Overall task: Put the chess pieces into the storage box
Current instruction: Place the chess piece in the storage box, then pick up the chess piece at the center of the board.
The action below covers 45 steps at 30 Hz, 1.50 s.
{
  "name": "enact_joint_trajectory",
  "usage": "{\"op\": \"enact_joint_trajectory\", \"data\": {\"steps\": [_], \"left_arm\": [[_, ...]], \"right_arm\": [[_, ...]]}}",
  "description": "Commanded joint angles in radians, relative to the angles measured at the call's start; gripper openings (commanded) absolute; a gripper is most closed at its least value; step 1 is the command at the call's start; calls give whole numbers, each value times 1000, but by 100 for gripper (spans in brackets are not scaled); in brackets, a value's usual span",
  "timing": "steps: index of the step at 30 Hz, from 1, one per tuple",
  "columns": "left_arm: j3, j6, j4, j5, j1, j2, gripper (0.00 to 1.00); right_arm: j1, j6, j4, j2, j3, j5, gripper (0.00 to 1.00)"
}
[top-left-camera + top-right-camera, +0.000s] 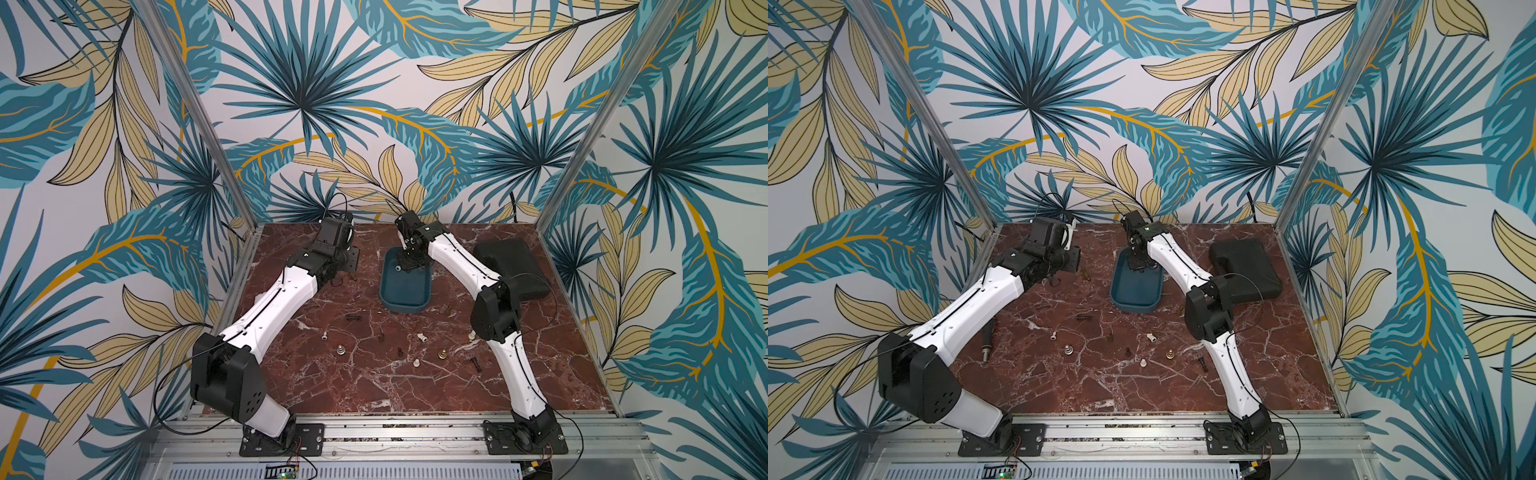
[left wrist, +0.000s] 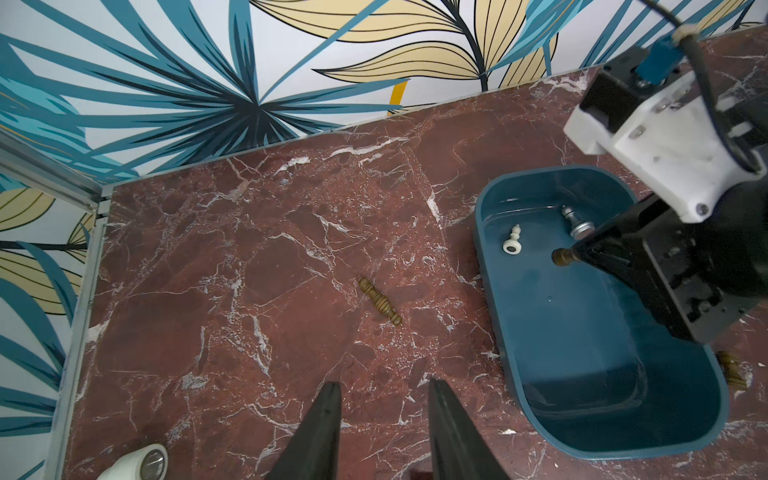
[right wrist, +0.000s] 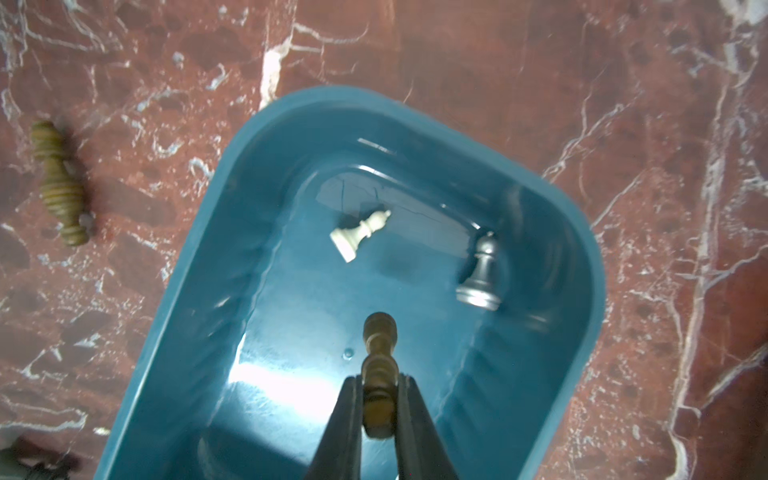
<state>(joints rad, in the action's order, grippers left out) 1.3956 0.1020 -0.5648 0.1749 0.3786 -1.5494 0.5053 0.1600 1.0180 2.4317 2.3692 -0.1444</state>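
Over far end of storage box [image 3: 199, 257], brown piece [image 3: 379, 336] clenched in right end effector [image 3: 377, 378]; white piece [image 3: 359, 232] and silvery piece [image 3: 480, 274] inside; left end effector [image 2: 384, 382] released; about a dozen chess pieces [image 1: 442, 354] left on table [image 1: 353, 386].

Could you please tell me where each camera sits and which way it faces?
Top views: high over the front of the table, facing down toward the back wall; left arm, right arm and storage box show.
Left wrist: on the left arm, facing the table and a lying brown piece past the open left gripper.
Right wrist: on the right arm, facing down into the box; right gripper shut on the held brown piece.
Shared: both wrist views show the box's white piece and silvery piece.
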Motion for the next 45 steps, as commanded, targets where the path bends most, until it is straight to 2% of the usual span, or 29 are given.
{"op": "enact_joint_trajectory", "data": {"steps": [1, 8, 10, 14, 17, 21, 28, 32, 35, 45], "left_arm": [[6, 8, 3, -11, -4, -8, 39], [19, 11, -17, -11, -3, -23, 39], [23, 10, -21, -11, -3, -23, 39], [24, 10, -14, 4, -4, -35, 43], [60, 2, -26, 25, -8, -86, 45], [198, 12, -86, 19, -37, -243, 45], [529, 64, -310, -17, -87, -586, 41], [641, 97, -387, -110, -104, -706, 42], [675, 123, -418, -152, -106, -755, 42], [626, 146, -411, -136, -106, -776, 42]], "right_arm": [[-14, -8, 12, 60, 23, -21, 14], [-32, 1, 1, 87, 49, -23, 21], [-34, 5, 1, 79, 48, -17, 33], [-34, 12, 1, 32, 36, -2, 47], [-34, 25, 1, -40, 17, 12, 48], [-30, 52, -13, -166, -46, 29, 48], [-25, 68, -111, -416, -305, 10, 48], [-24, 75, -153, -522, -431, -7, 48], [-24, 72, -168, -564, -482, -27, 48], [-24, 63, -168, -590, -502, -36, 48]]}}
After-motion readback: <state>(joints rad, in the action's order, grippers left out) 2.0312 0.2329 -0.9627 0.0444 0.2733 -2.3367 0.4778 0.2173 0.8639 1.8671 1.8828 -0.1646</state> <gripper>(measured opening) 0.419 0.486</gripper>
